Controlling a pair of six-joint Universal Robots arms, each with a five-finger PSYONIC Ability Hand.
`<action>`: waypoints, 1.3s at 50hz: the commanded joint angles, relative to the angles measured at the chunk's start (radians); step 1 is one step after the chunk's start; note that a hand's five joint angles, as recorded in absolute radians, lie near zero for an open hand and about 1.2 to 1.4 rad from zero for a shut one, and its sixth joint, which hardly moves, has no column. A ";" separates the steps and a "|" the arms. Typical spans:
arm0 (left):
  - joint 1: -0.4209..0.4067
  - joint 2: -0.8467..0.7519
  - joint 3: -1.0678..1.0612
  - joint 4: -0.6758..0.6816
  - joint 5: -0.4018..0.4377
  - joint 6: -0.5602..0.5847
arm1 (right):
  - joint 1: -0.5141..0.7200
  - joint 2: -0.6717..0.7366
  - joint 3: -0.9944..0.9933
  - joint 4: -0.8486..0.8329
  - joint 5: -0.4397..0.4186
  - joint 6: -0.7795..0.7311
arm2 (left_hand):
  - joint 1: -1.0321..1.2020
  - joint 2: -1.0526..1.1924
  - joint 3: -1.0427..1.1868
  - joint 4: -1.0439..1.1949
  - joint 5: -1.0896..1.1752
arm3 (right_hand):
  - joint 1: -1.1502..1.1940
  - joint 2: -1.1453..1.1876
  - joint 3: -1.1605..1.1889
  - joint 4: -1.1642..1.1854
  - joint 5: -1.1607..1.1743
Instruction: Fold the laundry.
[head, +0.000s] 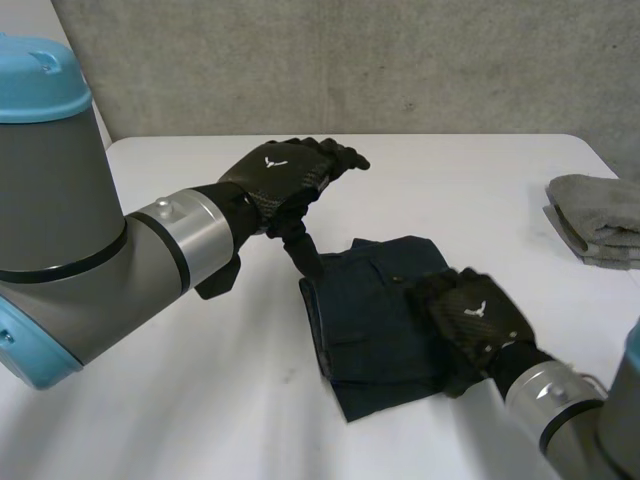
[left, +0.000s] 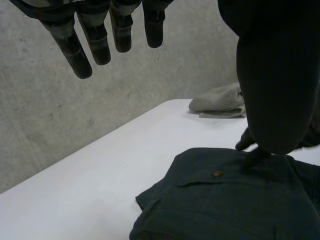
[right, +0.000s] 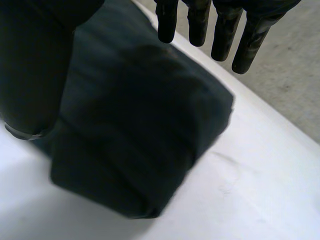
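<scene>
**Q:** Where's the laundry?
**A:** The dark garment (head: 375, 330) is already folded into a thick rectangle. It lies flat on the table (head: 180, 400) in front of me, a bit right of middle. A grey towel (head: 600, 215) sits folded at the far right edge, well apart from it.

**Q:** How will it handle?
**A:** I'd judge it soft but fairly heavy: thick weave and stacked layers, with a button (left: 218, 173) and a pocket flap on top. It's not slippery and not fragile. It is limp, though, so lifting only the top layer would likely make the stack sag open. The best hold, I'd say, is to pinch all the layers together at a folded edge or corner. Sliding flat fingers underneath would also work, with the other hand pinning the top.

**Q:** Left hand?
**A:** My left hand (head: 290, 175) is up in the air, just beyond the garment's far left corner. Its fingers (left: 85, 47) are straight and set well away from the thumb, with nothing in them. The thumb points down toward that corner and looks clear of the cloth.

**Q:** Right hand?
**A:** My right hand (head: 468, 315) is palm down over the garment's near right part. Its fingers (right: 222, 30) are straight and the thumb is wide apart, so no cloth is pinched. I can't tell whether the palm actually presses on the cloth.

**Q:** Progress?
**A:** My read is that this piece is nearly done. It might want a last flattening or a move toward the towel.
</scene>
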 joint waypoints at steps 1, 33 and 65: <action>-0.002 -0.004 -0.007 0.006 -0.006 0.002 | 0.038 0.138 0.016 -0.118 0.007 -0.007 | 0.029 0.022 0.007 0.015 -0.002 | 0.037 -0.015 -0.005 -0.057 -0.049; -0.008 0.002 -0.025 0.006 -0.003 -0.002 | 0.064 0.284 -0.075 -0.298 0.057 -0.113 | 0.026 0.019 0.004 0.012 -0.004 | 0.531 0.480 0.489 0.438 0.445; -0.045 0.031 -0.044 0.013 -0.003 -0.009 | 0.043 0.350 -0.230 -0.293 0.048 -0.185 | 0.006 -0.001 -0.016 -0.009 -0.025 | 1.258 1.207 1.216 1.165 1.173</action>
